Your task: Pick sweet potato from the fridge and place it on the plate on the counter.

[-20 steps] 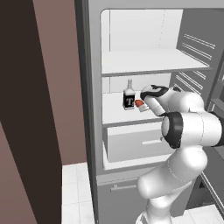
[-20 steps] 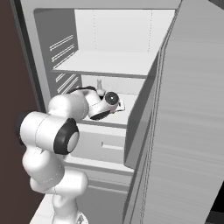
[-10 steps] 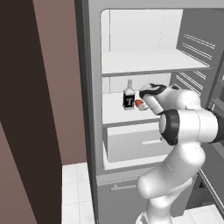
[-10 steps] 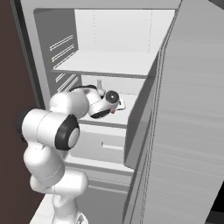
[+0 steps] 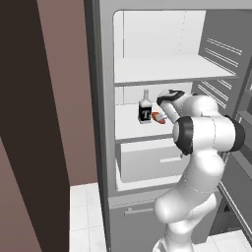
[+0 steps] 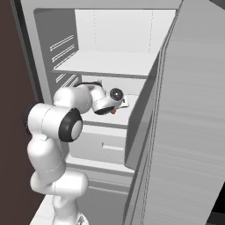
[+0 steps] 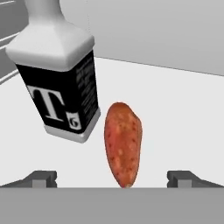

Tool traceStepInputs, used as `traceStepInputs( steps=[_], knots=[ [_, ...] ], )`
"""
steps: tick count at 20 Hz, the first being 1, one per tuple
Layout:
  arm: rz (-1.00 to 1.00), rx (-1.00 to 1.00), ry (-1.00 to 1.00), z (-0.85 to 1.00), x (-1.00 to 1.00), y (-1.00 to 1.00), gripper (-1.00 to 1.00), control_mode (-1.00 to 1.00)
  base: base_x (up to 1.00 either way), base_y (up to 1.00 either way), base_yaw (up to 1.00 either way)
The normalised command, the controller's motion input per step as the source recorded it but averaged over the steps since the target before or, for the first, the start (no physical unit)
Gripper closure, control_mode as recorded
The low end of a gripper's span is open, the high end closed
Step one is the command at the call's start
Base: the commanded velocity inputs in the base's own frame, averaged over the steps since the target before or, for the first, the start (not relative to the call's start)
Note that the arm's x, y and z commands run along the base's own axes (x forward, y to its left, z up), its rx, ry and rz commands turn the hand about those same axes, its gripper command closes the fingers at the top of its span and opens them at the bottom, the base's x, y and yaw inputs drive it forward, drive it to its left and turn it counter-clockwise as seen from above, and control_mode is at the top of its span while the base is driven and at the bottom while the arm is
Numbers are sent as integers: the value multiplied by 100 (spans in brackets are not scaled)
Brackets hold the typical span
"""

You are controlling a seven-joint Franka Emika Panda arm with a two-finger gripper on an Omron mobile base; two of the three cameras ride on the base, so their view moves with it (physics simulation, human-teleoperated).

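The white arm's two-finger gripper (image 7: 111, 178) reaches into the tall grey-framed fridge (image 5: 106, 147) with its white interior, at the level of the middle white shelf (image 5: 129, 129). In the hand view the two dark fingertips (image 7: 41, 178) stand far apart at the bottom, jaws spread wide, nothing clamped between them. The small reddish-orange oblong sweet potato (image 7: 122, 143) lies on the shelf between the two tips, its near tapered end down by the bottom edge, long axis running away from the camera; whether either tip touches it cannot be told, both look clear of it. Just beside it in the hand view's left stands the dark square bottle with the white neck and white-lettered label (image 7: 61, 92), its base close to the sweet potato but apart. In the left base view the bottle (image 5: 144, 109) stands upright on the middle shelf with the sweet potato (image 5: 158, 118) to its right, hand right beside it. In the right base view the hand (image 6: 110, 102) covers most of it, a small red bit (image 6: 113, 111) peeking under it. White drawer with a handle (image 5: 152, 162) sits below the shelf, shut. Fridge door (image 6: 180, 132) stands open on the right.
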Motion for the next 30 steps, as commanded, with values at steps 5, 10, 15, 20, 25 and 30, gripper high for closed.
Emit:
traceStepInputs(
  steps=[5,10,15,20,25,30],
  knots=[
    [0,0,0,0,15,0,-100,-100,0,0,0],
    [0,0,0,0,21,0,-100,-100,0,0,0],
    [0,0,0,-9,20,0,-100,-100,0,0,0],
    [0,0,0,-9,9,0,-100,-100,0,0,0],
    [0,0,2,-13,4,0,-100,-100,0,0,0],
    [0,0,3,-11,3,1,-100,-100,0,0,0]
  ],
)
